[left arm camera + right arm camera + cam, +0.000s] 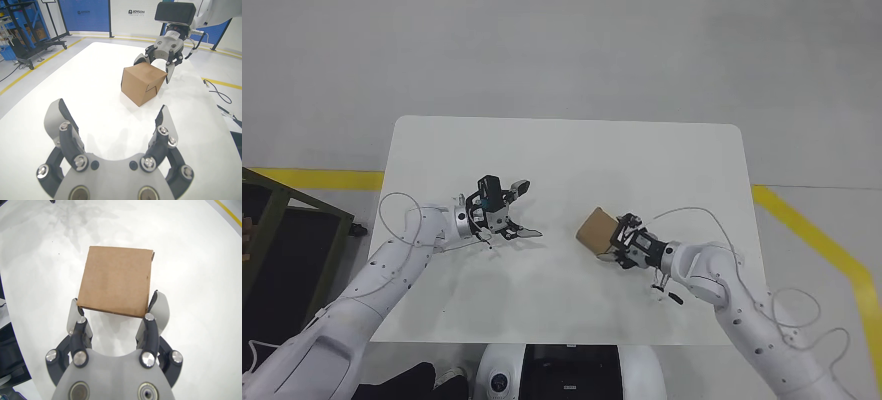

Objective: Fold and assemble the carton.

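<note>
One white worktop [642,160] [75,79] [189,275] carries the scene, with two grippers and a single carton on it.

Left of centre, the left gripper [528,209] [112,105] hangs well above the bare surface. Its jaws are spread wide with nothing between them, and they face right towards the carton, well apart from it.

Right of centre is the one carton [594,232] [140,83] [115,279], plain brown card already folded into a closed, cube-like box. The left wrist view shows one tuck tab cut into the face turned towards the near side. Whether the box sits flat on the worktop or is slightly raised at one end cannot be told.

Just right of it, the right gripper [620,240] [153,70] [115,296] reaches in from the right. Its jaws have drawn in around the carton's right end, with one finger against each side of the box, so the carton is pinched between them.
</note>
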`<action>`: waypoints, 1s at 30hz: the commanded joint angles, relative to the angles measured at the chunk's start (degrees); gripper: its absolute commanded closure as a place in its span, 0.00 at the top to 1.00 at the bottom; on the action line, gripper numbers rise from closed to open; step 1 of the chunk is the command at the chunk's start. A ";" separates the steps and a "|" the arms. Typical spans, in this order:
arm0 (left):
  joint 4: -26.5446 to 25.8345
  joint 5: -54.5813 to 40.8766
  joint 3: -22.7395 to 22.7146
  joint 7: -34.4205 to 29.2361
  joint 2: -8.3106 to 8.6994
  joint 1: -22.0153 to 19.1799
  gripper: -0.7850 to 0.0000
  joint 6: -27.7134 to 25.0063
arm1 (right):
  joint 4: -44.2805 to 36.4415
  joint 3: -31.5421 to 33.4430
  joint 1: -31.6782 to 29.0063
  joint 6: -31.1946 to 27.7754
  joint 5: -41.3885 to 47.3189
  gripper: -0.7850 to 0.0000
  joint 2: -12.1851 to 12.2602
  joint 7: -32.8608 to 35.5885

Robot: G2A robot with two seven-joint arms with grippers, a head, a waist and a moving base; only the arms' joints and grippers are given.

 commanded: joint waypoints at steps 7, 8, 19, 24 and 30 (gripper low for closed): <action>0.00 0.00 0.00 0.00 0.00 0.00 1.00 0.00 | -0.83 0.93 -0.22 -2.36 1.35 0.44 0.14 -2.29; 0.00 0.00 0.00 0.00 0.00 0.00 1.00 0.00 | -1.12 1.18 -0.20 -2.94 1.81 0.44 0.18 -2.88; 0.00 0.00 0.00 0.00 0.00 0.00 1.00 0.00 | -7.89 6.30 0.12 -6.30 5.40 0.46 0.74 -10.24; 0.00 0.00 0.00 0.00 0.00 0.00 1.00 0.00 | -12.16 9.64 0.19 -6.57 6.72 0.46 1.02 -13.77; 0.00 0.00 0.00 0.00 0.00 0.00 1.00 0.00 | -17.22 13.80 -1.47 -7.55 7.74 0.47 1.41 -18.57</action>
